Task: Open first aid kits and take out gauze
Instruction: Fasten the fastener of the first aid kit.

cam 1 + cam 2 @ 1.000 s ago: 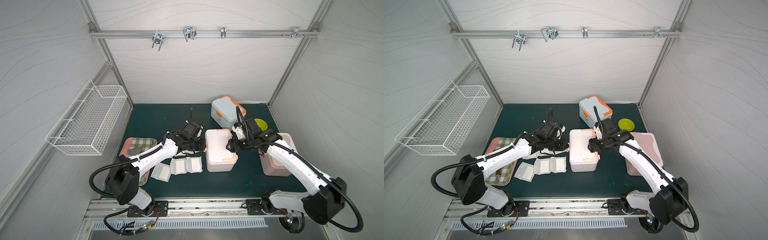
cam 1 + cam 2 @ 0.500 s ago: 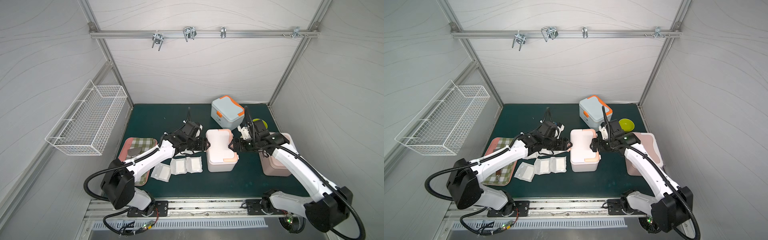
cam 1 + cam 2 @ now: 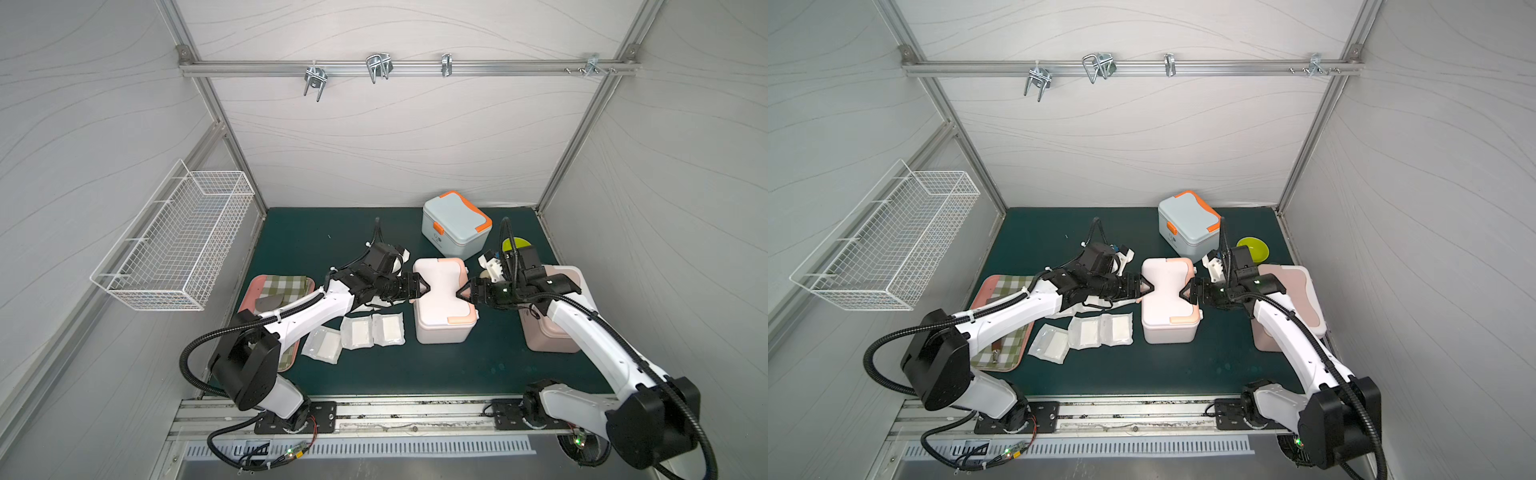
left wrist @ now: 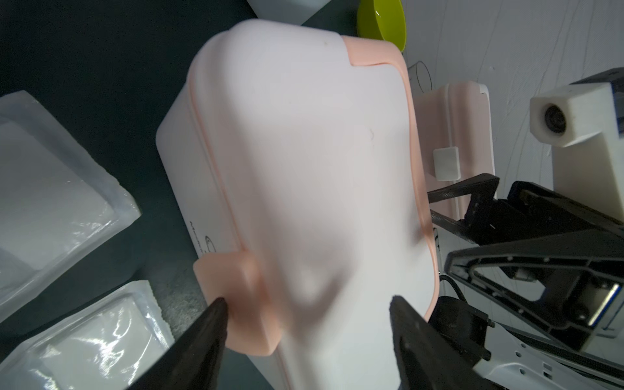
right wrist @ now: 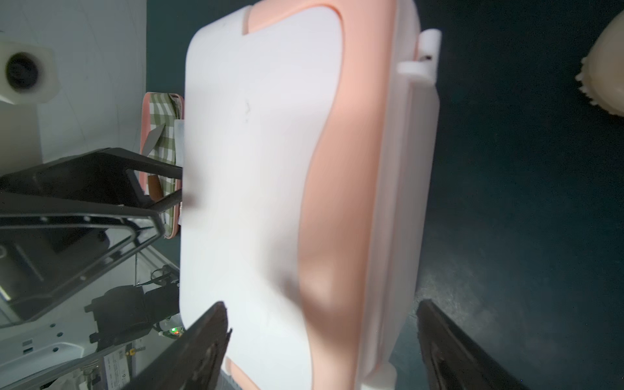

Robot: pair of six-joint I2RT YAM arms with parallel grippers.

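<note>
Over the last second the left claw (image 3: 422, 286) has gone from pinched together to spread apart. It has also edged in over the left rim of the white first aid kit (image 3: 442, 293). The right claw (image 3: 463, 291) has kept its post at the opposite rim, and the kit has not shifted on the bench (image 3: 415, 374).

As we read it, the coming move turns on one relation: the kit lies squarely between the two claws. Its long axis runs from the near edge of the bench toward the back wall. The claws face each other across its short axis, each at about mid-length, so neither arm is nearer to the kit. The lid lies flat and looks shut to us. Its peach clasp (image 3: 459, 320) points toward the left claw and sits left of the lid's middle, so we judge it a shorter reach for the left claw.

The wrist views show the left claw's fingers (image 4: 202, 341) and the right claw's fingers (image 5: 202, 341) well apart, with nothing pinched between them. We cannot tell whether any tip touches the lid.

Three gauze pouches (image 3: 357, 332) lie side by side on the bench just left of the kit, beside the left arm. The pale blue kit (image 3: 455, 226) stands closed behind it. The pink kit (image 3: 538, 338) sits to the right, partly under the right arm.
</note>
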